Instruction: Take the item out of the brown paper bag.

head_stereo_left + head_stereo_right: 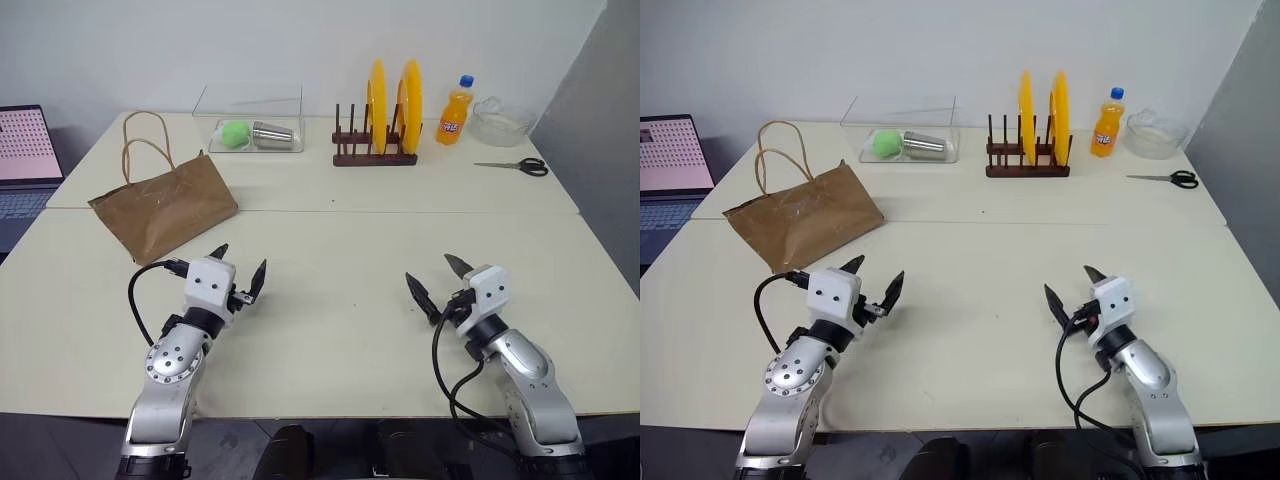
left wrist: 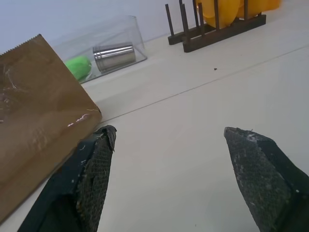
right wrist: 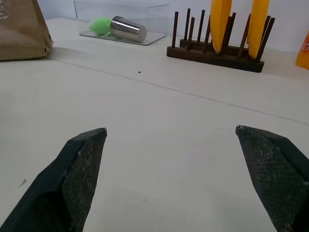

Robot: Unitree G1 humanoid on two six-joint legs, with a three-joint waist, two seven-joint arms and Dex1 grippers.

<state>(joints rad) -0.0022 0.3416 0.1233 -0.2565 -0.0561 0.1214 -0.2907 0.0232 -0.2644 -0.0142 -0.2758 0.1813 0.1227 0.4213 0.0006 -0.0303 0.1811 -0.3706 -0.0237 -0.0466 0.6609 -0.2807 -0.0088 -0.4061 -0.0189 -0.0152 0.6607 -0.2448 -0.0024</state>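
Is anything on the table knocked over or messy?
The brown paper bag stands upright, creased, handles up. A metal cup lies tipped over in the clear box. Nothing looks spilled.

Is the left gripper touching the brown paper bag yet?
Apart. The left eye view shows bare table between the open left gripper and the brown paper bag.

A table (image 1: 330, 230) with a paper bag (image 1: 165, 208) standing at its left. Behind the bag, along the far edge from left to right — a clear box (image 1: 250, 120) holding a ball (image 1: 235, 134) and a cup (image 1: 272, 134), a plate rack (image 1: 376, 150), a bottle (image 1: 455, 112), a bowl (image 1: 503, 121). Scissors (image 1: 515, 166) lie just before the bowl — a laptop (image 1: 25, 160) sits off the table's left.
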